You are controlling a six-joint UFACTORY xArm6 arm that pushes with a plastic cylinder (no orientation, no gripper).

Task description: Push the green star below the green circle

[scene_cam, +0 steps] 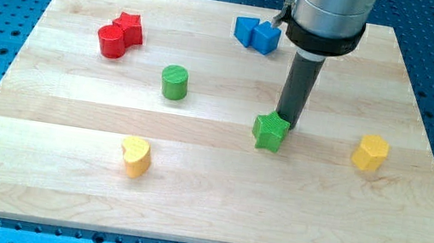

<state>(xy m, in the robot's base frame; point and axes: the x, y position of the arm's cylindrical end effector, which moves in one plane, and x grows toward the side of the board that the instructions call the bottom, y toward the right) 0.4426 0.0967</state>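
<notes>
The green star (269, 133) lies right of the board's middle. The green circle (174, 82) stands up and to the view's left of it, well apart. My tip (287, 120) comes down from the top of the view and touches the star's upper right edge. The rod's body hides a strip of board behind it.
A red star (131, 28) and a red circle (111, 41) touch at the upper left. Two blue blocks (256, 34) sit at the top centre. A yellow heart (136, 156) lies at lower left, a yellow block (370, 152) at right. The wooden board (36, 181) sits on a blue perforated table.
</notes>
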